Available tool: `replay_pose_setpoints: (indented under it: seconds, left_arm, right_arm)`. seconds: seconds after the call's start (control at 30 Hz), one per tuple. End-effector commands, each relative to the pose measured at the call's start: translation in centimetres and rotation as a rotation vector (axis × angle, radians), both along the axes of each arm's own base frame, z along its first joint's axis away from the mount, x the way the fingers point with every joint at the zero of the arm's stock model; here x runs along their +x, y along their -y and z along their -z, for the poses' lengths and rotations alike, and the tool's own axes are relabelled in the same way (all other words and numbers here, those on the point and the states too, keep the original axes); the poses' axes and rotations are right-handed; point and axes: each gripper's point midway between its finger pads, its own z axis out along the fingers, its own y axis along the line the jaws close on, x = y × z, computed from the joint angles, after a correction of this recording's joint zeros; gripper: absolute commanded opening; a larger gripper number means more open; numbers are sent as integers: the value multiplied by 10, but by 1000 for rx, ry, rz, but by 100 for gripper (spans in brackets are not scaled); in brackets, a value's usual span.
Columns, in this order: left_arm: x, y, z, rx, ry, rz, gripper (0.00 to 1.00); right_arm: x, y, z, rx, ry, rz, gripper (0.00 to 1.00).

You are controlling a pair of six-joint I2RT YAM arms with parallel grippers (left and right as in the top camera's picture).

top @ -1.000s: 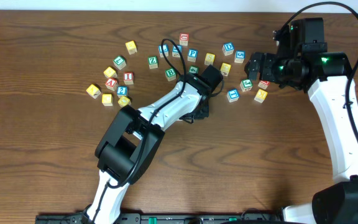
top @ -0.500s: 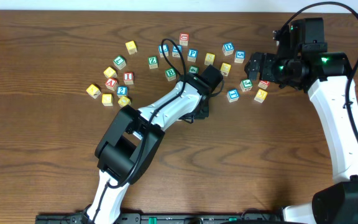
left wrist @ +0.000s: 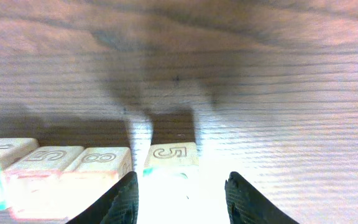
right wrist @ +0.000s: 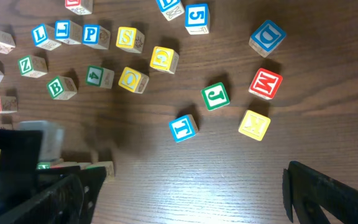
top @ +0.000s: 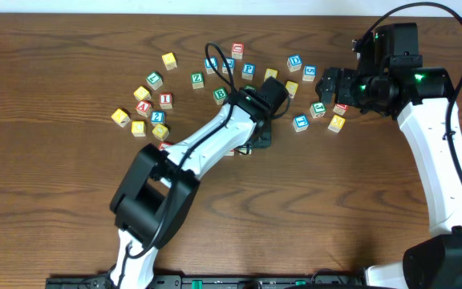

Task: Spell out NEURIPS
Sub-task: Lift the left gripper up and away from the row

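Note:
In the left wrist view a row of wooden cubes (left wrist: pixel 73 163) lies on the table, tops carved, letters unreadable. Its right-end cube (left wrist: pixel 173 153) sits between the fingers of my left gripper (left wrist: pixel 182 198), which is open with a gap beside the cube. From overhead, my left gripper (top: pixel 255 138) hangs over the table's middle and hides that row. The blue P cube (top: pixel 249 71) and red I cube (top: pixel 165 99) lie loose. My right gripper (right wrist: pixel 191 199) is wide open and empty, above bare wood, at the right (top: pixel 327 84).
Loose cubes arc across the far half of the table: green Z (right wrist: pixel 27 65), green B (right wrist: pixel 58 87), yellow S (right wrist: pixel 128 38), green J (right wrist: pixel 215 96), blue T (right wrist: pixel 182 127), red M (right wrist: pixel 266 83), yellow K (right wrist: pixel 253 124), blue D (right wrist: pixel 267 36). A cluster lies far left (top: pixel 143 108).
The left gripper's fingers have parted from the end cube, and the left arm has lifted slightly. The right arm has not moved.

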Motion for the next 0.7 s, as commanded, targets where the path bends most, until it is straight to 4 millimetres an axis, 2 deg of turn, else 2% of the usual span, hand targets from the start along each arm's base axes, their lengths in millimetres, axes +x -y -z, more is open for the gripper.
replay_pose_setpoints:
  seconds: [0.0, 0.2, 0.3, 0.47, 0.67]
  left_arm:
    - [11, 3, -40, -38, 87, 48, 44]
    - [16, -8, -89, -87, 176, 53, 43]
    - [20, -22, -113, -105, 220, 39, 34]
    - [26, -57, -146, -115, 277, -28, 33]
    - [27, -105, -165, -96, 285, -122, 32]
  right_arm:
    - [3, -2, -6, 4, 15, 2, 99]
    - [3, -2, -6, 4, 15, 2, 99]
    - [3, -2, -6, 4, 15, 2, 99]
    - [3, -2, -6, 4, 15, 2, 99]
    - [3, -2, -6, 4, 15, 2, 99]
